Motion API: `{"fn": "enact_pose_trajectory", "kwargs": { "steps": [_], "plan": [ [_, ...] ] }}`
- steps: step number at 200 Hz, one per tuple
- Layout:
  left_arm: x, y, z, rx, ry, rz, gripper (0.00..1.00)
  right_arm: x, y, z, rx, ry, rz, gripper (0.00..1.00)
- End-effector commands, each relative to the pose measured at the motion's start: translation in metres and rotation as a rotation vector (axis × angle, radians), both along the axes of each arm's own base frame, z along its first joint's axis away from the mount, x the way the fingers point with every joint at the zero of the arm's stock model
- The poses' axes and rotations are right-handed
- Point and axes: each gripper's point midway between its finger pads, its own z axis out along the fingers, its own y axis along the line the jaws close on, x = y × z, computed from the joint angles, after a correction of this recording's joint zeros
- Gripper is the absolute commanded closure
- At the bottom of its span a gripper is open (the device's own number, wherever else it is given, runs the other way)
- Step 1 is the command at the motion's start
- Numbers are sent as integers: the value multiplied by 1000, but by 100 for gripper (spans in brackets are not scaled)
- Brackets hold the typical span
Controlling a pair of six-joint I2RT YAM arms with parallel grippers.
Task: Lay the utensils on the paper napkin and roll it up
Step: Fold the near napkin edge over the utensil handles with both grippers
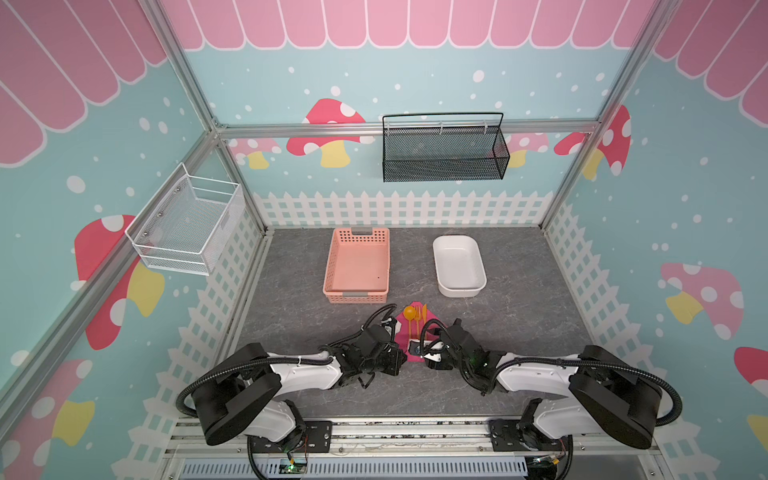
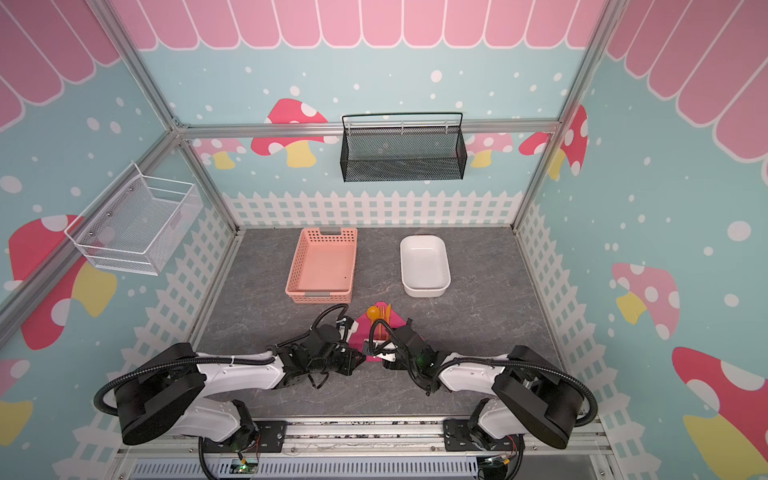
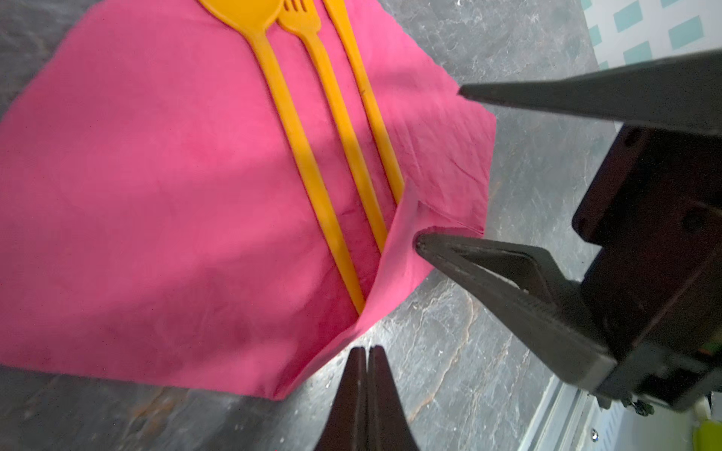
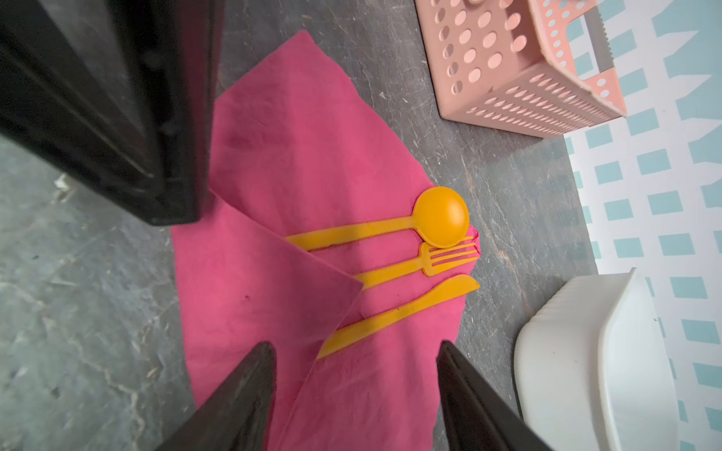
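Now the rolling step, with the utensils [image 4: 390, 269] laid on the paper napkin [image 4: 297, 156]

The spoon [image 4: 441, 216], fork [image 4: 433, 262] and knife [image 4: 429, 296] lie side by side on the magenta sheet, on the grey table [image 1: 519, 353] between both arms. One corner flap [image 4: 273, 281] is folded over the handle ends. The left gripper [image 3: 361, 351] is fully closed, its tips at the napkin's edge, and no paper shows between them. The right gripper [image 4: 355, 345] stands wide open over the flap, holding nothing. Next, I judge, the flap must be rolled onward without shifting the cutlery

utensils [image 4: 390, 273] on pink napkin [image 4: 297, 156], corner folded over handles, gripper [image 4: 355, 347] spread, perhaps touching paper
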Motion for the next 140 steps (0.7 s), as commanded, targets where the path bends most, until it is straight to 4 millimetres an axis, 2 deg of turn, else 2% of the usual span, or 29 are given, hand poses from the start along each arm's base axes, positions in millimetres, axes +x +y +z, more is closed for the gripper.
{"fn": "enact_pose_trajectory", "kwargs": {
  "steps": [1, 28, 41, 61, 84, 116, 140],
  "plan": [
    [5, -12, 9, -34, -14, -17, 96, -2, 7, 8, 34, 26, 15, 32],
    [6, -14, 7, -30, -14, -19, 97, -2, 8, 18, 68, 44, -8, 33],
    [7, -15, 6, -27, -15, -16, 97, 3, 10, 33, 120, 59, -56, 35],
    [9, -15, 6, -25, -18, -12, 98, 13, 6, 56, 240, 107, -213, 36],
    [10, -14, 5, -22, -20, -3, 98, 14, 4, 70, 399, 240, -376, 39],
    [11, -14, 2, -19, -21, -1, 98, 2, 1, 70, 581, 503, -594, 44],
    [10, -14, 0, -13, -15, -2, 98, -13, 6, 63, 664, 700, -662, 50]
  ]
}}
